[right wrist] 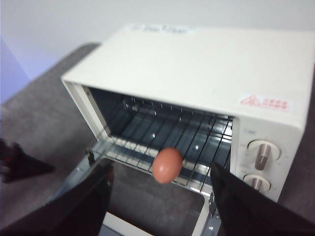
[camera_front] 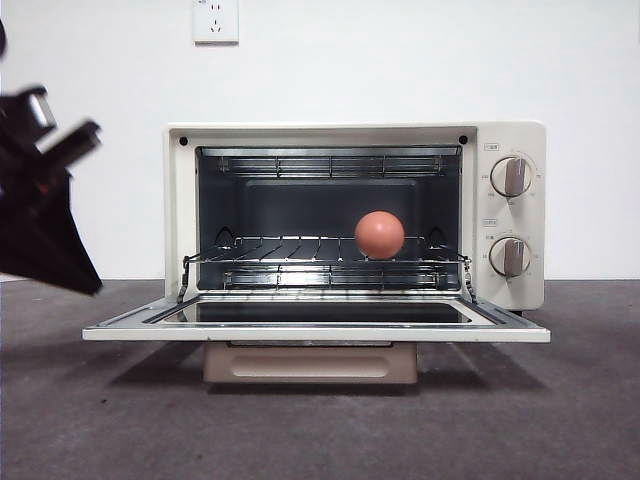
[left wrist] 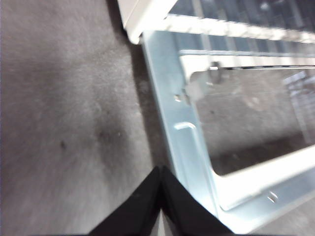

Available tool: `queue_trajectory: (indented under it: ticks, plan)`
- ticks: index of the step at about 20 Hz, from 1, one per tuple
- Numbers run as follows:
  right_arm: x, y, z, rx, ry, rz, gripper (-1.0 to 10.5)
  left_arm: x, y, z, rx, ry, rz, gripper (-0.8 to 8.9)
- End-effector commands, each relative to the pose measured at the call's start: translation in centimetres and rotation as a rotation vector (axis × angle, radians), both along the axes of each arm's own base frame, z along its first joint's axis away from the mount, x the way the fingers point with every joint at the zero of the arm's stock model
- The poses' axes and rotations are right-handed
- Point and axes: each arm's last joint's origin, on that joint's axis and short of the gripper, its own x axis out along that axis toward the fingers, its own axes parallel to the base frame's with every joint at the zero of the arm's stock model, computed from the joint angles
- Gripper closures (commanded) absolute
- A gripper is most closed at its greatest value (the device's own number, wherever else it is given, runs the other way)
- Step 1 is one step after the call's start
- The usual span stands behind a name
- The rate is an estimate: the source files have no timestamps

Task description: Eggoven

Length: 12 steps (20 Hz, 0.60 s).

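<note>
Egg [camera_front: 379, 234] rests on the wire rack [camera_front: 300, 250] inside the toaster oven [camera_front: 510, 135], whose door [camera_front: 120, 328] lies fully down. Left gripper [left wrist: 160, 169], jaws pressed together and empty, hovers beside the door's corner; right gripper [right wrist: 160, 189] stands wide apart, empty, above the door.

A dark grey table [camera_front: 90, 420] was observed; the cream toaster oven [camera_front: 515, 135] stood on it, centred, towards the far edge.

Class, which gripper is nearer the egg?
Right. The right gripper is open but still well away from the egg; the left gripper is shut beside the door's near left corner.
</note>
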Motion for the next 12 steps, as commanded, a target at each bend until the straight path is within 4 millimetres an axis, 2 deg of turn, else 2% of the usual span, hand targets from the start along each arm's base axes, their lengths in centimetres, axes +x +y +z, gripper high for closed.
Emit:
queue_trajectory:
  ticks: [1, 4, 7, 12]
  plan:
    - [-0.9, -0.5, 0.8, 0.024, -0.042, 0.011, 6.3, 1.2, -0.3, -1.3, -0.013, 0.01, -0.028, 8.07]
    - [-1.8, -1.2, 1.1, 0.044, -0.059, 0.009, 6.3, 2.3, -0.6, -3.6, -0.024, 0.063, -0.018, 8.07]
    - [-2.1, -1.5, 1.2, 0.053, -0.068, 0.008, 6.3, 2.9, -0.9, -5.0, -0.079, 0.101, -0.039, 8.07]
    - [-2.1, -1.5, 1.1, 0.049, -0.05, 0.005, 6.3, 3.0, -1.3, -5.2, -0.181, 0.119, -0.109, 8.07]
